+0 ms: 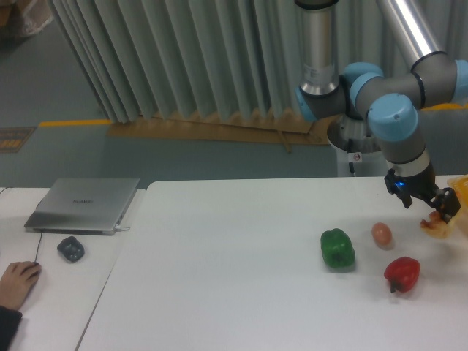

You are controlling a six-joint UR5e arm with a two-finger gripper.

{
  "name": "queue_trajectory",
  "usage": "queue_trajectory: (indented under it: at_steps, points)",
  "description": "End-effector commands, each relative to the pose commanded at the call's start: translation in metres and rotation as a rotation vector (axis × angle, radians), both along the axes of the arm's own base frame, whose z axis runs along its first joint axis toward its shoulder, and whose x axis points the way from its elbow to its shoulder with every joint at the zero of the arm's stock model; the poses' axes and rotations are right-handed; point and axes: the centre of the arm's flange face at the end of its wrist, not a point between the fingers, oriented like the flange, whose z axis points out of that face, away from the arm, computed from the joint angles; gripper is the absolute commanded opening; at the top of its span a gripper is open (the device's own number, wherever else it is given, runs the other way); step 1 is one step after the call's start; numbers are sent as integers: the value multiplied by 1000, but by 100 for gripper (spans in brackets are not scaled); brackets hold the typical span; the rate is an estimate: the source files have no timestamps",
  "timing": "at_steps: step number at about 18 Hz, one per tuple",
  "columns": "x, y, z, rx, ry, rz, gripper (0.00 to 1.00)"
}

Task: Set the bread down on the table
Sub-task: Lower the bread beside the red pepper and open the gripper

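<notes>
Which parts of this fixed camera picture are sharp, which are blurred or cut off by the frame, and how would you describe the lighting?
Fixed camera view: soft, even light, faint shadows under the green pepper and red pepper; laptop sharp; gripper and the bread slightly smeared near the right frame edge, so the grip is unclear; no strong glare on the table.

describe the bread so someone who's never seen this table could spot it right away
Start at the big white table and go to its far right edge, past the green pepper, the egg and the red pepper. The bread is the small pale golden-tan lump right at the end effector tips. Unlike the smooth round egg, it looks lumpy and sits furthest right.
</notes>
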Motion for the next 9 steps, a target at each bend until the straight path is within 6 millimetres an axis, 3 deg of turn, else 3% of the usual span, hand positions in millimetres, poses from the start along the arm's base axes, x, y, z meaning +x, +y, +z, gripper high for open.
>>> queue_trajectory:
  at_steps: [4,9]
  points:
    - [1,2,-7,26,43,2,100]
    - [-7,2,2,39,55,5,100]
